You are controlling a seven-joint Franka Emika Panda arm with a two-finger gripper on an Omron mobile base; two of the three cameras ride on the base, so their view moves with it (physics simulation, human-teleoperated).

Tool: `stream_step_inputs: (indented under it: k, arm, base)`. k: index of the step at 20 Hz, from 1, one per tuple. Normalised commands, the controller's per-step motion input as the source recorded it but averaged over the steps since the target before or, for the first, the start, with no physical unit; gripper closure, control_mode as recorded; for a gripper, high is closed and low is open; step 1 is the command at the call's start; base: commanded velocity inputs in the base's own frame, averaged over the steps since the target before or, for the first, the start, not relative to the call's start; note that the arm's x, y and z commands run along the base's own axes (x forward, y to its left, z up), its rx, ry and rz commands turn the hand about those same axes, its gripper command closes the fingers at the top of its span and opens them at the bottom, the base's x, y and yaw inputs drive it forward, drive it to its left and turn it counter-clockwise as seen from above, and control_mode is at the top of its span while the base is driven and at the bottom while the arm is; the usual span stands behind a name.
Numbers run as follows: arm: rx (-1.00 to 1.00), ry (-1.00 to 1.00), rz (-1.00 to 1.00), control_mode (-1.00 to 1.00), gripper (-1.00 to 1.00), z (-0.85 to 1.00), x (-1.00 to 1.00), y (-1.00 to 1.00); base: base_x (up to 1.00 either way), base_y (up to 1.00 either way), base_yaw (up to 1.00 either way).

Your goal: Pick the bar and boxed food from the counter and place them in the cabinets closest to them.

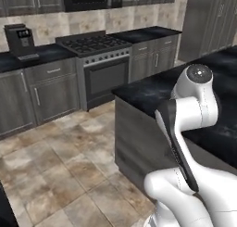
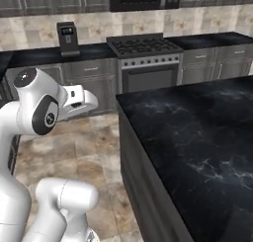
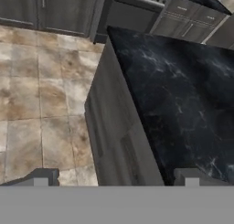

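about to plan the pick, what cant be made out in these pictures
- Coffee machine front: too small and blurred in both base views to read.
- Wall cabinets: cut off by the top edge in both base views, insides hidden behind shut doors.
- Island counter: its right part runs off the right edge in the base views.
- Gripper: open; fingertips cut by the bottom of the hand view.

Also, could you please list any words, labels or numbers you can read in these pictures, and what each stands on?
None can be read.
Coffee machine: its front panel shows pale marks, too blurred to read.
Stove: no legible markings.
Counter: white veins, no text.
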Motion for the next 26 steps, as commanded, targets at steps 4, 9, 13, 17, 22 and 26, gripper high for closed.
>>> stream_step_inputs:
  k: [4, 9, 13, 17, 22, 26]
  arm:
    - [0.0, 0.0, 0.0, 1.0, -1.0, 0.0, 0.0, 0.0]
    - [0.0, 0.0, 0.0, 1.0, -1.0, 0.0, 0.0, 0.0]
    - [0.0, 0.0, 0.0, 1.0, -1.0, 0.0, 0.0, 0.0]
    - [0.0, 0.0, 0.0, 1.0, -1.0, 0.0, 0.0, 0.0]
    - [0.0, 0.0, 0.0, 1.0, -1.0, 0.0, 0.0, 0.0]
    - [0.0, 0.0, 0.0, 1.0, -1.0, 0.0, 0.0, 0.0]
  base:
    - [0.0, -0.02, -0.31]
    - [0.0, 0.0, -0.33]
    - [0.0, -0.03, -0.34]
    - [0.0, -0.06, -0.34]
    - [0.0, -0.11, -0.33]
    - [0.0, -0.15, -0.34]
